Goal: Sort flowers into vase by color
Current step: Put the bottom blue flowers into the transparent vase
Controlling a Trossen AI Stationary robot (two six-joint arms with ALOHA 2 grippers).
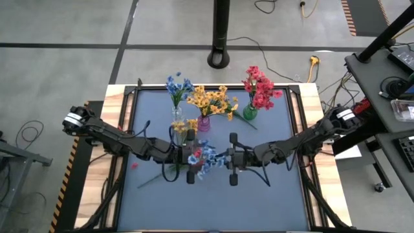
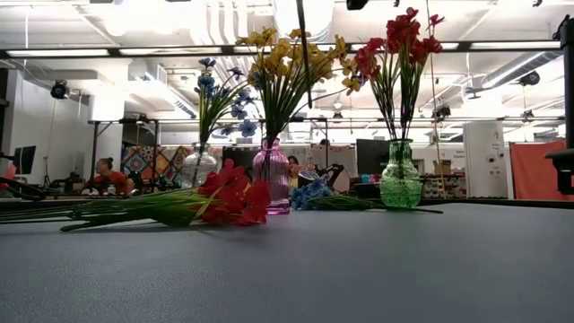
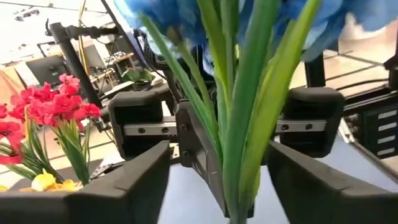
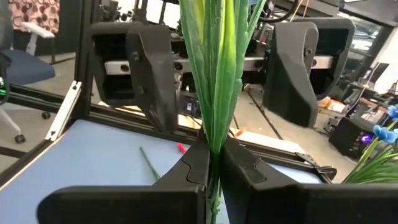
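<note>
Handover mid-table: my right gripper [image 4: 214, 165] pinches the blue sprig's [image 1: 208, 155] stems while my left gripper [image 1: 191, 156], seemingly spread, brackets them.

Grey concrete floor [image 1: 65, 26] w/ loose cables [image 1: 272, 6]; black pole base [image 1: 219, 58] behind table; ceiling strip lights [image 2: 54, 52]; orange partition [image 2: 534, 170].

The right gripper [image 4: 214, 171] has its jaws pinched on the stems of a flower sprig [image 1: 207, 157], which rise between them. The left gripper [image 3: 217, 177] faces it from just beyond, jaws standing either side of the same stems. Three vases [image 1: 250, 112] stand behind both, farther back on the table [image 1: 259, 200].
</note>
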